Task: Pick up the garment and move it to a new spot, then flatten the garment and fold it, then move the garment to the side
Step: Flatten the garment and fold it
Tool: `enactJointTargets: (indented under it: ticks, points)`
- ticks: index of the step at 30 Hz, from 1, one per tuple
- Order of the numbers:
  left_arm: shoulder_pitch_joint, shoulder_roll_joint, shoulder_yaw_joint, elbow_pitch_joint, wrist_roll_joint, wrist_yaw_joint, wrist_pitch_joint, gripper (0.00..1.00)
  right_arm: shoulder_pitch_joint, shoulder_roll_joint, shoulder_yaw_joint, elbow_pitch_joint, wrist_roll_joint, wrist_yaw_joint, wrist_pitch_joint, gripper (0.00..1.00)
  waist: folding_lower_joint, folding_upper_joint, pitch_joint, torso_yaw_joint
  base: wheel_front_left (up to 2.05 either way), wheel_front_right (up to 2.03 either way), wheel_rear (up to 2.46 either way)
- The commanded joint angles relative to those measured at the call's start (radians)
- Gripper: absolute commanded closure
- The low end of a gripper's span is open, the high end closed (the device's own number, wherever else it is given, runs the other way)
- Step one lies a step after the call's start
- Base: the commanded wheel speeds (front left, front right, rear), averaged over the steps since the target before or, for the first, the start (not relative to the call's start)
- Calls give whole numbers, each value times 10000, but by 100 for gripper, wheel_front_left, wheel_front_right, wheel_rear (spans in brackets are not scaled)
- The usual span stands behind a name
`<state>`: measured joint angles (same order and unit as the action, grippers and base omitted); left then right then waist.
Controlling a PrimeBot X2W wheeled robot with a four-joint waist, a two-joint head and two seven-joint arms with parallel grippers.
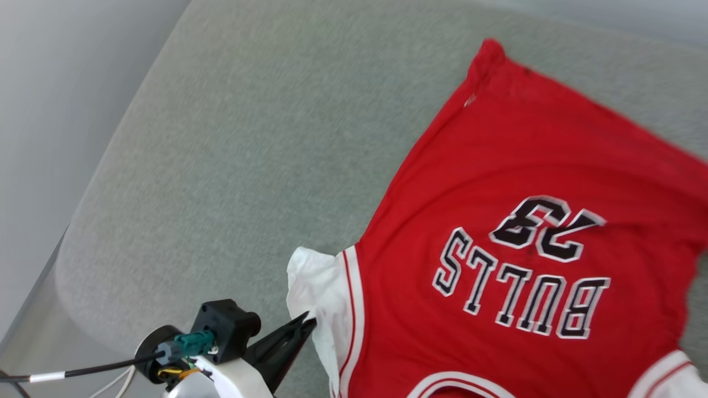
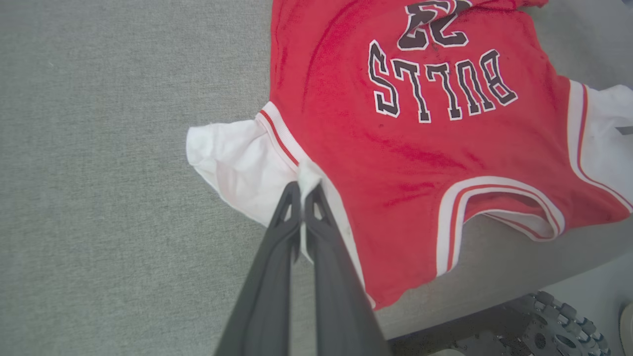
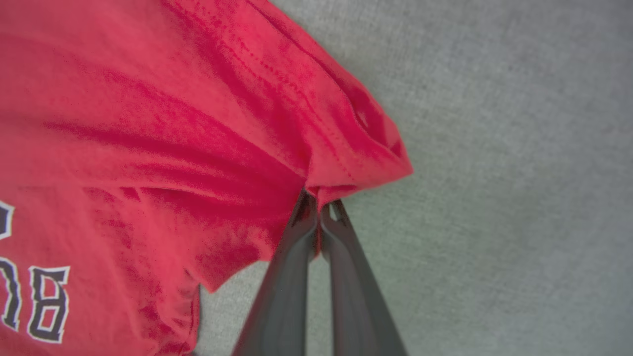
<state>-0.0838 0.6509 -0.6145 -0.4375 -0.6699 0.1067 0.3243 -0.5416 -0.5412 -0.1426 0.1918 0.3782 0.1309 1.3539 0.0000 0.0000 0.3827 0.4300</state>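
1. The garment [image 1: 498, 182] lies face up on the grey pad [image 1: 249, 138], toward 4 o'clock in the head view, with its collar near the pad's edge.
2. The left gripper [image 2: 302, 193] is clamped on a thin fold of the white sleeve [image 2: 237, 158]. The right gripper [image 3: 319, 210] is clamped on a red hem corner [image 3: 356, 148].
3. Either small pinch could slip under tension and drop one side.
4. Uneven pulls could bunch the cloth, and dragging toward 6 o'clock could spill it off the edge.

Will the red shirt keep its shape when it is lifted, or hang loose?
Probably floppy: the shirt bunches into soft folds where the right gripper pinches its red edge. It looks thin, so it would likely sag between that grip and the left gripper at the white sleeve.
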Motion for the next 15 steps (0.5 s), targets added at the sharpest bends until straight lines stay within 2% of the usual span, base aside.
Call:
enactJointTargets:
  ticks: [1, 8, 15]
  points:
    - [101, -2, 36, 7, -67, 48, -23, 100, 295, 113, -84, -30, 61, -4, -46, 100, 0, 0, -729, -651, 0, 0, 0]
    - [607, 220, 173, 209, -252, 306, -56, 100, 2497, 528, -714, -1001, 812, -4, -220, 100, 0, 0, -1765, -1614, 0, 0, 0]
    - [1024, 291, 359, 560, -420, 500, -342, 100, 4837, 1119, -1372, -2556, 1508, -4, -401, 100, 0, 0, -2326, -2356, 0, 0, 0]
